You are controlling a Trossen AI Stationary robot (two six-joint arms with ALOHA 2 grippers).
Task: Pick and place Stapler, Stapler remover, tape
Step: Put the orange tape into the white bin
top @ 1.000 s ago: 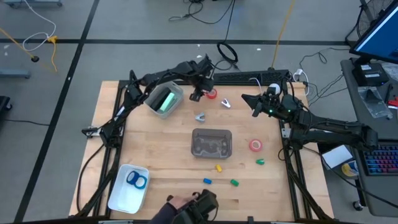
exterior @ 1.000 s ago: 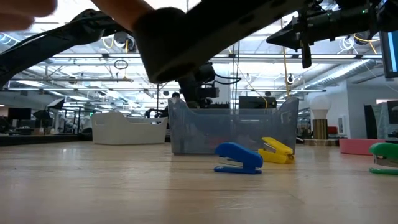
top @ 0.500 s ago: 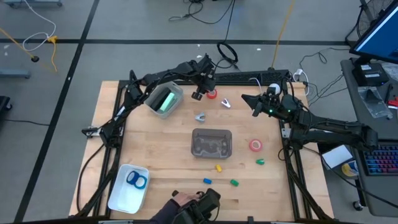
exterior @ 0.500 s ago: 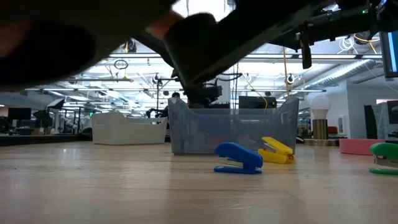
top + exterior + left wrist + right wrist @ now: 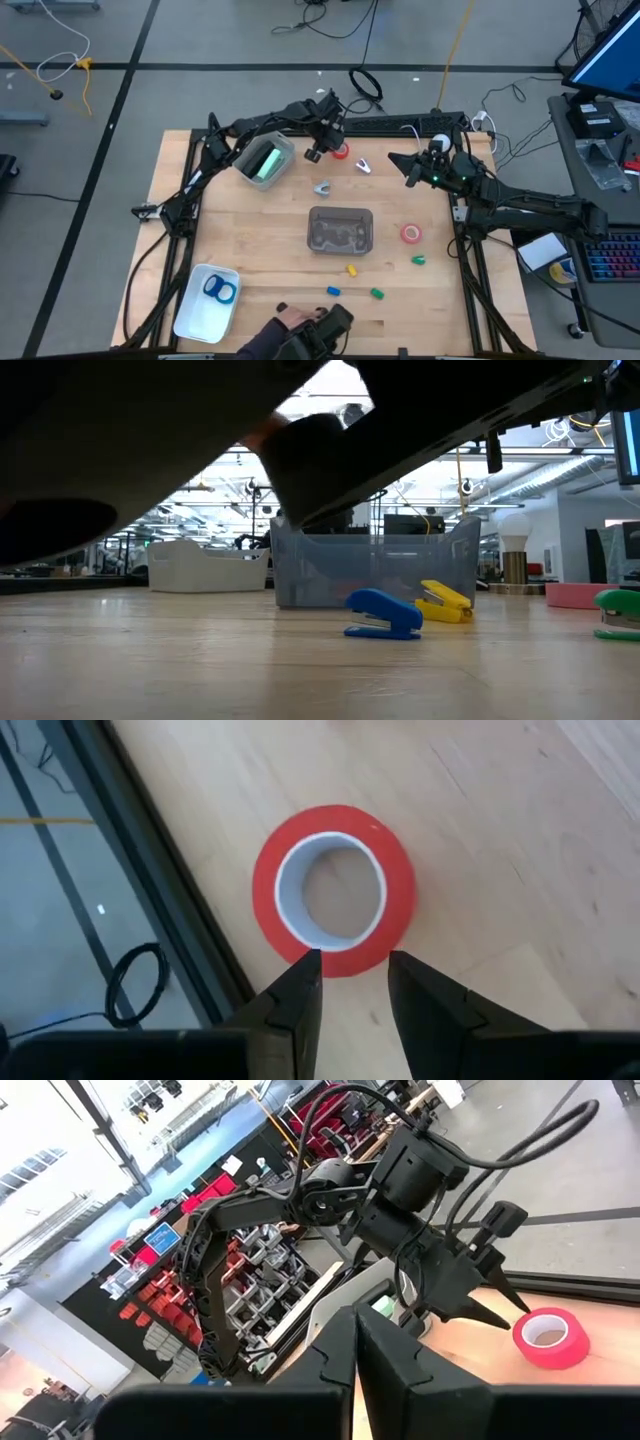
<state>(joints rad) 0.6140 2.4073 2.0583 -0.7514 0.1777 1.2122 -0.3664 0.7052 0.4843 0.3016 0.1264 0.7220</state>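
at the near edge of the worktop, about 6 o'clock in the high view, we see a person's hand holding a dark object. just beyond it lie a blue stapler, a green stapler and a yellow stapler. at 7 o'clock a white bin holds two blue tape rolls.

at the centre stands a clear container. at 3 o'clock of it we find a pink-red tape roll, with another green stapler just nearer.

beyond the centre a metal staple remover lies on the wood, a second one farther toward 1 o'clock. a clear tub with green contents sits at 11 o'clock.

farthest, at 12 o'clock, the left gripper hangs over the red tape roll, jaws released, a gap showing between them, their tips just at the roll's rim. the right gripper waits at 2 o'clock above the worktop, jaws clenched together on nothing.
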